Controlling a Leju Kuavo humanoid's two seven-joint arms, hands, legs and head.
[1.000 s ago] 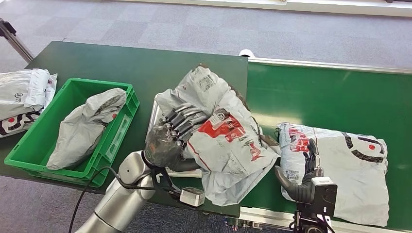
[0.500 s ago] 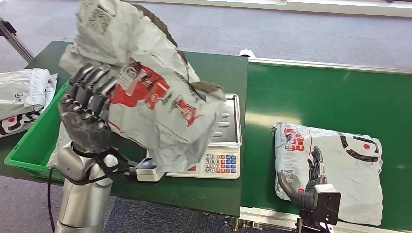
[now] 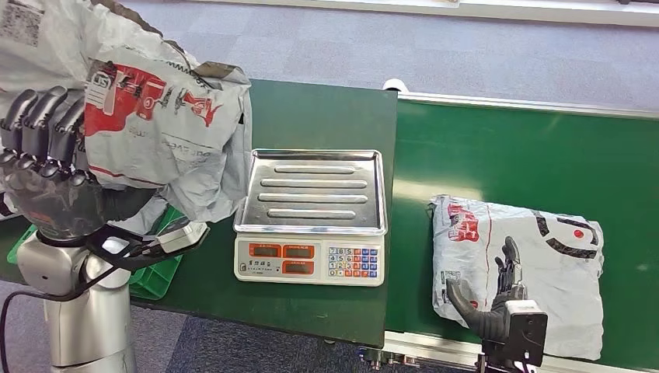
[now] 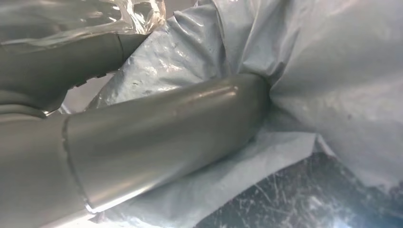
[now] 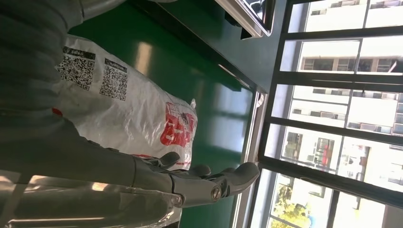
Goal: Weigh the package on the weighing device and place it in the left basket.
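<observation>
Green table (image 3: 326, 116), bare scale (image 3: 311, 214), second parcel (image 3: 521, 264) near right hand (image 3: 497, 291)

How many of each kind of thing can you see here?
Grey packages: 4, one held up by the left hand, one on the conveyor under the right hand, two partly hidden behind the left hand and held package.
Weighing scales: 1.
Green baskets: 1, mostly hidden.
Total: 6.

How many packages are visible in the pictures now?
4: one grey package held up by the left hand, one white package on the green belt under the right hand, parts of one in the basket and one at the left edge. Others may be hidden behind the held one.
</observation>
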